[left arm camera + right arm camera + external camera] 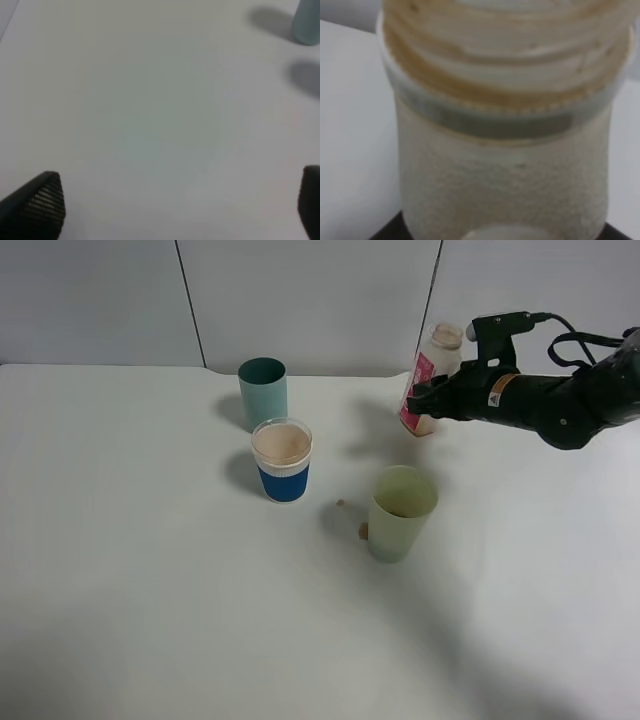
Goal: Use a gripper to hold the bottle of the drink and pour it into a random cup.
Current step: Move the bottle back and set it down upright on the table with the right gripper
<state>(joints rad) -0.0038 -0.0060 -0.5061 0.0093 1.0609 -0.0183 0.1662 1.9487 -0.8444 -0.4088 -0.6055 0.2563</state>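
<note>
The bottle [421, 373], whitish with a pink label and an open wide neck, is held slightly tilted just above the back right of the table. My right gripper [432, 400] is shut on its middle. In the right wrist view the bottle [500, 150] fills the picture, with brown drink residue on its neck threads [470, 65]. A little brown drink [421, 427] shows at the bottle's base. The pale yellow-green cup [402, 512] stands in front of the bottle, apart from it. My left gripper [177, 210] is open over bare table.
A blue-sleeved clear cup [282, 461] holding brown liquid stands left of the yellow-green cup. A teal cup [263, 391] stands behind it and also shows in the left wrist view [307, 22]. Small brown drops [362, 530] lie beside the yellow-green cup.
</note>
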